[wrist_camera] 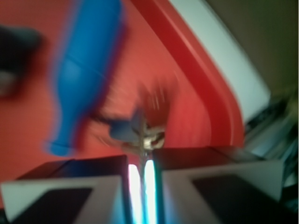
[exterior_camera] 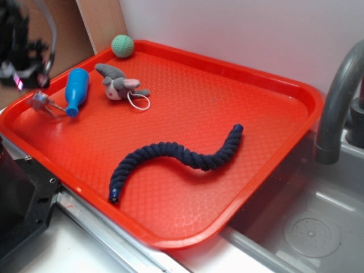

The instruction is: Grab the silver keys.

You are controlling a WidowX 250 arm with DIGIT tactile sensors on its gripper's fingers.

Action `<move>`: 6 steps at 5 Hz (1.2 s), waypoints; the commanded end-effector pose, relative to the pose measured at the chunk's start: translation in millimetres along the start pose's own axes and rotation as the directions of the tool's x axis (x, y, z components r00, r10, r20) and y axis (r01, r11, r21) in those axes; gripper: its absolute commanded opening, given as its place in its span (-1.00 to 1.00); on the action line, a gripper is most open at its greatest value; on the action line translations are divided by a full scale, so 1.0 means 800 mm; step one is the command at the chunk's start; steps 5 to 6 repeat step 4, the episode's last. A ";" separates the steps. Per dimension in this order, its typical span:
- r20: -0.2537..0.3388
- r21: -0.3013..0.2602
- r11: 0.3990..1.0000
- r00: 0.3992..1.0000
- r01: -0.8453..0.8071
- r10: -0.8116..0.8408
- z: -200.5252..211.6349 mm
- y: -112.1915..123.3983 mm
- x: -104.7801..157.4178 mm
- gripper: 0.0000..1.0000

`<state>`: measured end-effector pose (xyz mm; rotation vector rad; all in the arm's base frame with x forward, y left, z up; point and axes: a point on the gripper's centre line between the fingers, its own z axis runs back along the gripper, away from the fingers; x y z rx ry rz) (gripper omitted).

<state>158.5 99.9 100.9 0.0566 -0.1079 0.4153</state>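
Note:
The silver keys [exterior_camera: 42, 102] are a small metal bunch with a thin wire ring, at the far left edge of the red tray [exterior_camera: 227, 85], beside the neck of the blue bottle [exterior_camera: 75, 91]. My gripper [exterior_camera: 32, 85] is just above them at the upper left, blurred. In the wrist view the two fingers stand almost together, and a thin metal piece of the keys [wrist_camera: 142, 132] runs down into the narrow gap of the gripper [wrist_camera: 141, 161]. The bunch dangles blurred in front of the fingertips, with the blue bottle [wrist_camera: 84, 65] to its left.
A grey stuffed mouse [exterior_camera: 118, 84] with a white loop lies right of the bottle. A green ball [exterior_camera: 122, 46] sits at the tray's back corner. A dark blue rope [exterior_camera: 170, 154] curves across the tray's middle. A sink and grey tap [exterior_camera: 335, 108] are at the right.

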 end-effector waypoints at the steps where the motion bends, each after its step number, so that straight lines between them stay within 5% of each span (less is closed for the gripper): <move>1: 0.057 -0.097 0.914 0.919 0.394 -0.390 0.137 -0.083 0.034 -1.00; 2: 0.030 -0.107 0.871 0.877 0.480 -0.480 0.201 -0.109 0.028 -1.00; 6: 0.034 -0.107 0.860 0.866 0.500 -0.499 0.215 -0.131 0.013 -1.00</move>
